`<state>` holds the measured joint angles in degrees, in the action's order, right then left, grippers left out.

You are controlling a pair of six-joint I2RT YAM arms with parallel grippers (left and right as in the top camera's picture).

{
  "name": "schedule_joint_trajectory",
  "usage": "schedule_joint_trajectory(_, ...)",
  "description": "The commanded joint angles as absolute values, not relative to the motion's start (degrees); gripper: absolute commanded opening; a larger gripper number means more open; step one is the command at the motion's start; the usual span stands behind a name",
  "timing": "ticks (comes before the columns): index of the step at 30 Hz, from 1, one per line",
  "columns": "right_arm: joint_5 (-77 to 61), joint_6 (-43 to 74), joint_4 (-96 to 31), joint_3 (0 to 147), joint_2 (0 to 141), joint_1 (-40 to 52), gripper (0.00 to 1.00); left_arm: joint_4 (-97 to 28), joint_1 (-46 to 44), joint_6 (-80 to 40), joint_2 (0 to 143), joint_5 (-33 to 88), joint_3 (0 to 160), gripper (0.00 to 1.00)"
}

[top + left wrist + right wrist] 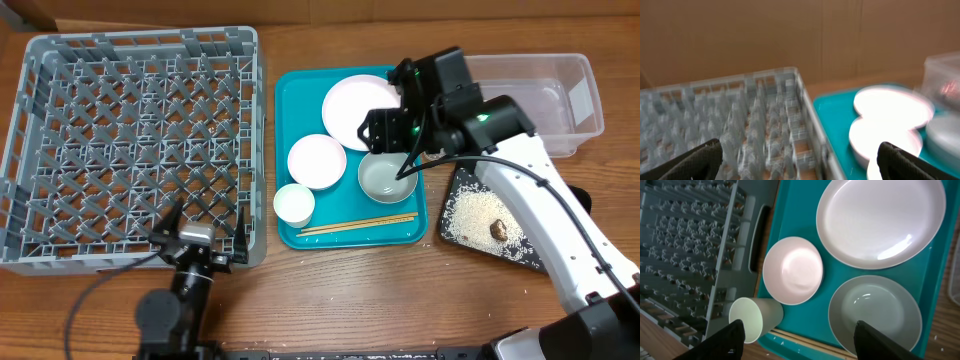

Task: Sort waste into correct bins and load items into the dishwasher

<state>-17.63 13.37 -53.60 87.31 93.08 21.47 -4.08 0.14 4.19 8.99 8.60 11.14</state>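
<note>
Dish rack (130, 140) left on tabletop (400, 300). Teal tray (300, 100) centre, black tray (530, 258) right. On teal: plate (355, 110), bowls (316, 160), cup (294, 204), chopsticks (357, 225). On black: rice (470, 215), brown lump (498, 229). Right hand (800, 335) spread above bowls; left hand (203, 222) spread by rack front.

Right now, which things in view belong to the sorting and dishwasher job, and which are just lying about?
Job:
plate, white bowl, greyish bowl, cup, chopsticks, grey dish rack, clear tub, black tray with rice grains and brown lump on it.

Just there:
teal serving tray under the dishes, cardboard wall, table.
</note>
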Motion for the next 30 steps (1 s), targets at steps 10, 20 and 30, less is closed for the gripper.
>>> schedule_joint_trajectory(10,-22.4,15.3,-53.8,88.4,93.4,22.9,0.76,-52.3,0.4,1.7,77.3,23.8,80.1,1.00)
schedule_joint_trajectory(20,-14.4,29.1,-50.5,87.2,105.5,35.6,0.53,-54.8,3.0,1.7,90.3,23.6,94.8,1.00)
schedule_joint_trajectory(30,-14.4,31.6,-50.1,87.2,113.7,39.9,0.39,-55.2,3.0,1.7,90.7,23.4,95.7,1.00)
